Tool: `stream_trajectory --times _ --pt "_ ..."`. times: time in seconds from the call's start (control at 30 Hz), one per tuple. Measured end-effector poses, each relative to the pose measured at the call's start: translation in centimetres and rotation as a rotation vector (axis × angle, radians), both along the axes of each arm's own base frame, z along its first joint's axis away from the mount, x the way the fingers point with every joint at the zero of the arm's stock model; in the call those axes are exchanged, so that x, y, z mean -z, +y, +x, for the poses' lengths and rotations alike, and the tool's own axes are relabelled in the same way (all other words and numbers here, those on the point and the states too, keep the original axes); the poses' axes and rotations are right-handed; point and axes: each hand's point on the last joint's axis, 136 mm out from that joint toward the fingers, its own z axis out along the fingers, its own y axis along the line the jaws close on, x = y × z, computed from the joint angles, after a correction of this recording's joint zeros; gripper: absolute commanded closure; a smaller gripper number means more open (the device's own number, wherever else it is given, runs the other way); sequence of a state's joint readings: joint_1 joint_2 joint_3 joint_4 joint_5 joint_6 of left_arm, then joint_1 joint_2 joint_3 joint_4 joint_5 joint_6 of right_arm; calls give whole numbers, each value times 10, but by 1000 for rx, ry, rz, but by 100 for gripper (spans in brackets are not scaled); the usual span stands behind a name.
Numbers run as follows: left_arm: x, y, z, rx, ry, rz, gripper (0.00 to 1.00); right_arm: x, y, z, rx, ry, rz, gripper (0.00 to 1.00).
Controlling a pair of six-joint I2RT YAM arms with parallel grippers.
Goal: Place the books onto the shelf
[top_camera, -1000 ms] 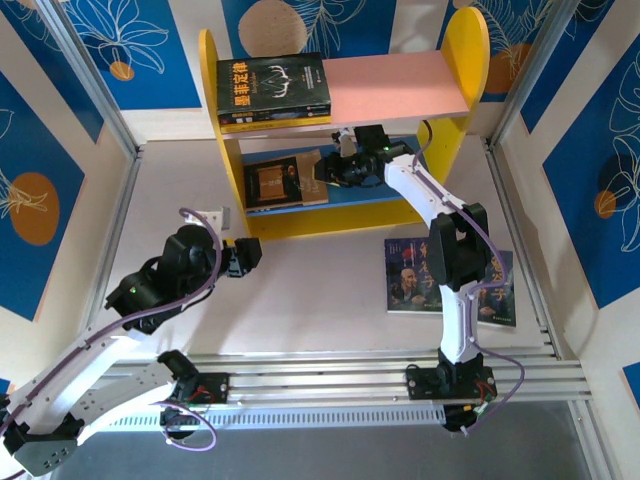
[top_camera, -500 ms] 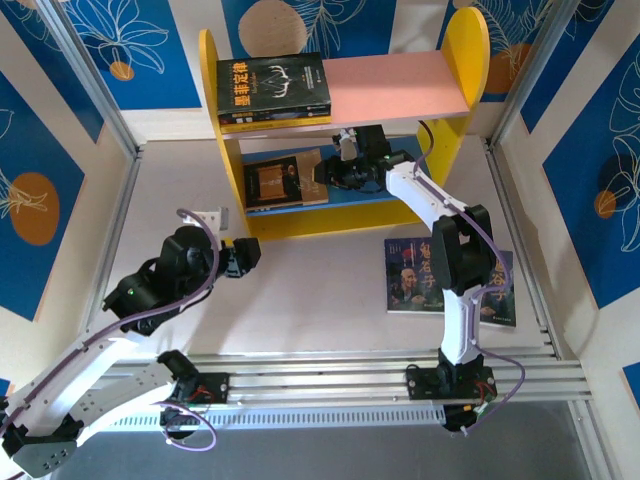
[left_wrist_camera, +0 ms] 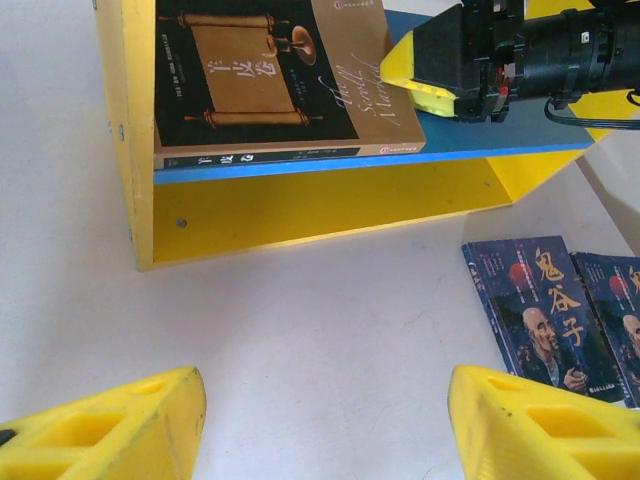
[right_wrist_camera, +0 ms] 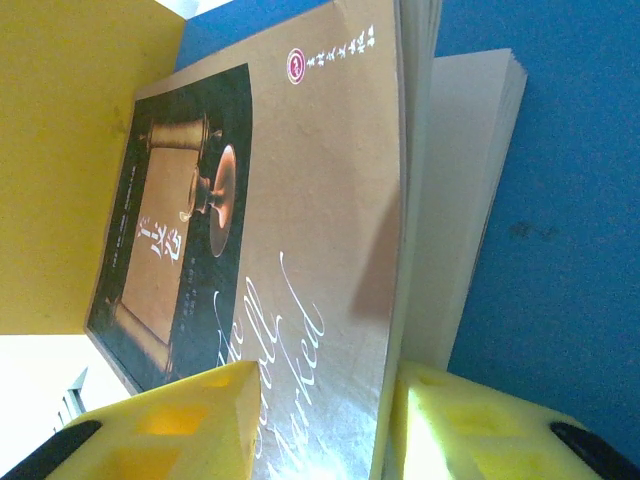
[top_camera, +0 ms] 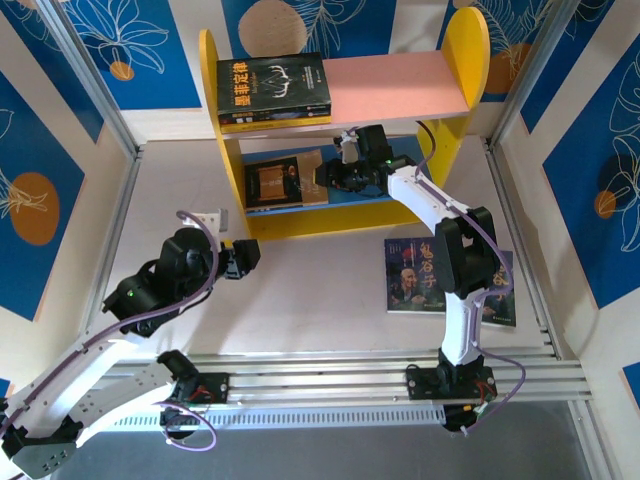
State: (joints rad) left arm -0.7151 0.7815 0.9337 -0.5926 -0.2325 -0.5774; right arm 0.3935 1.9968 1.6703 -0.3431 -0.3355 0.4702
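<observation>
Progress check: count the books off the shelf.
2. One dark blue book lies on the table by the right arm; the second book beside it, partly under that arm. More may be hidden.

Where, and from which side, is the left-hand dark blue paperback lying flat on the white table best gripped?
Probably its left long edge, approached low from the left. The dark blue paperback lies flat, cover up, on the white table, and another blue book crowds its right edge, so the thin left edge is free to pinch.

Books (top_camera: 285, 180): four showing covers (two on table); shelf (top_camera: 400, 85): two.
</observation>
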Motion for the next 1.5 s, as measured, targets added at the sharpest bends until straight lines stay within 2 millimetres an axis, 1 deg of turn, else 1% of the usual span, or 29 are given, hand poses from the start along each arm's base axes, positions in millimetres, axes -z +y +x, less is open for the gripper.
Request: stream_trajectory --times 0.13,0.33,0.4,0.5,0.63,1.1,1.23,1.4,1.5 --pt "0 0 0 0 0 0 34 0 0 0 0 -1 0 60" --pt "0 0 0 -1 -1 -1 34 -1 1 0 -5 -5 2 53" --pt "0 0 0 -1 0 0 34 -1 1 0 -10 -7 3 49" --pt "0 1 0 -3 1 3 33 -2 1 -1 -17 -10 7 46" --pt "2 2 -1 -4 8 9 33 -3 1 -1 -22 -11 11 45" --pt "4 3 -2 -7 13 17 33 -4 -9 2 -21 -5 21 45" --pt "4 4 -1 -10 12 19 33 -4 -17 1 -17 -9 16 45" --pt "6 5 -1 -14 17 26 33 -3 -33 -1 -2 -13 8 45" --pt "8 6 0 -23 22 39 33 -2 -43 -6 5 -17 1 45"
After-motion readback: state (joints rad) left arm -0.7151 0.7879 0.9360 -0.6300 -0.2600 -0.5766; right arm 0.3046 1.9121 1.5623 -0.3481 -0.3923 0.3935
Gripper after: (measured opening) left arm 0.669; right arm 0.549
